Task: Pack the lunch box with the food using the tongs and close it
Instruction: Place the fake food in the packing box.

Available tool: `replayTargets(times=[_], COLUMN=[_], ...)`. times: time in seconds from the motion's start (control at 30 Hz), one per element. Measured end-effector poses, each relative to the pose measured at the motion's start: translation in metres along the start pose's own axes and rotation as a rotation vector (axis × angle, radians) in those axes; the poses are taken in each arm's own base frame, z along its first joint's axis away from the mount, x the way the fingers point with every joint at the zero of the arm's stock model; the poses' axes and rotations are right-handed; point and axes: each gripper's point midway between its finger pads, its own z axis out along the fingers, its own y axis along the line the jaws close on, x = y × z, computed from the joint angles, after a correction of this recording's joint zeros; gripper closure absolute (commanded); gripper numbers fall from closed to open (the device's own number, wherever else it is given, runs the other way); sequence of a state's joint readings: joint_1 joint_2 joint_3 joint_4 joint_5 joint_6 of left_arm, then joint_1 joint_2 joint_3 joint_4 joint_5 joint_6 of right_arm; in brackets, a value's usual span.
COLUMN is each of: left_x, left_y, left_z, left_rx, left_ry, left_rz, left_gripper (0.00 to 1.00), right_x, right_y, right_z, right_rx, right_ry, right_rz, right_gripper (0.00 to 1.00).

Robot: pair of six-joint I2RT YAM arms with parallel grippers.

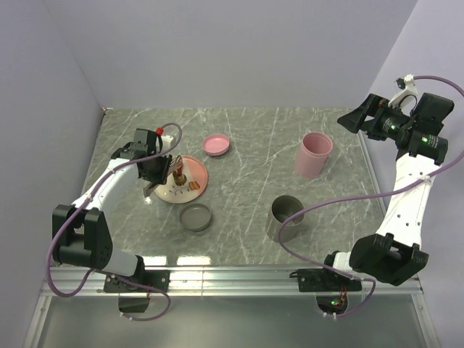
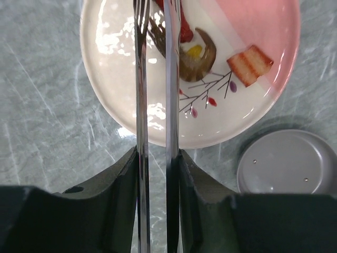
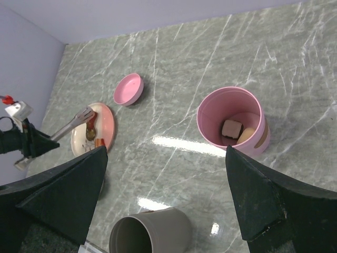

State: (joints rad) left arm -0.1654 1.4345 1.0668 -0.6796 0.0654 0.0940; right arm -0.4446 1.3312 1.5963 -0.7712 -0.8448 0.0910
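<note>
The tongs (image 2: 141,105) reach over the plate (image 2: 105,79), grey lid (image 2: 287,161) just beside.

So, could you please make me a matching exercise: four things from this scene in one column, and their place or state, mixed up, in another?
1. tongs
2. pink cup
3. grey lid
4. right claw

A. open, holding nothing
B. lying beside the plate
C. gripped by the left claw
D. food pieces inside

Pairs: 1-C, 2-D, 3-B, 4-A
</note>
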Motion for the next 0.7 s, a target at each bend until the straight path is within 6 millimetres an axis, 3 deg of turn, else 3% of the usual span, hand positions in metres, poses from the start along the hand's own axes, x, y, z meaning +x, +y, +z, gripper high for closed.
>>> replayTargets(times=[0.23, 0.7], left_x=[-0.027, -0.039], left_y=[0.0, -0.013], left_z=[-0.016, -0.045], left_rx=[0.002, 0.067], left_ry=[-0.06, -0.089], left_rz=[0.003, 0.008], left_gripper=[0.79, 0.84], right_x=[-0.001, -0.001], right_y=[0.0, 0.0], right_z=[-0.001, -0.001], right_rx=[0.007, 0.009], right_ry=[-0.005, -0.005], right_rz=[-0.008, -0.008], right_gripper=[0.0, 0.0])
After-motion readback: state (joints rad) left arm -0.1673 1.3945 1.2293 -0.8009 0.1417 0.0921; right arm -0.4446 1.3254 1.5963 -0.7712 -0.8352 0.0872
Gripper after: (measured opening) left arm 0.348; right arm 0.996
